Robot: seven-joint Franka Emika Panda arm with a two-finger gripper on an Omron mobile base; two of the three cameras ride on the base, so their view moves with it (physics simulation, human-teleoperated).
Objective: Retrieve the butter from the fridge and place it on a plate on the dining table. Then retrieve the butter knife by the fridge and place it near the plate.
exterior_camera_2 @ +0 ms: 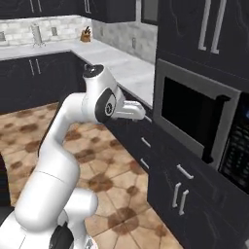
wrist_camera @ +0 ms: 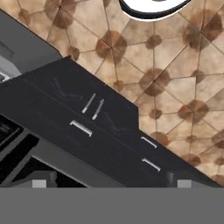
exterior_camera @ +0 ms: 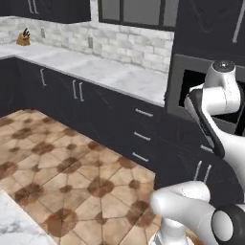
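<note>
2 base cameras show the white jointed arm raised before dark cabinet fronts with slim silver handles, beside a built-in dark oven with a grey frame. A white grey-veined marble countertop runs along the pale brick wall, with a small wooden knife block at its far end. A corner of the white marble dining table sits at lower left. Brown patterned floor tiles fill the hand view beside the cabinets. I cannot tell how far the gripper's fingers are apart, or whether they hold anything.

Knife block on the counter, cabinets below, oven right
</note>
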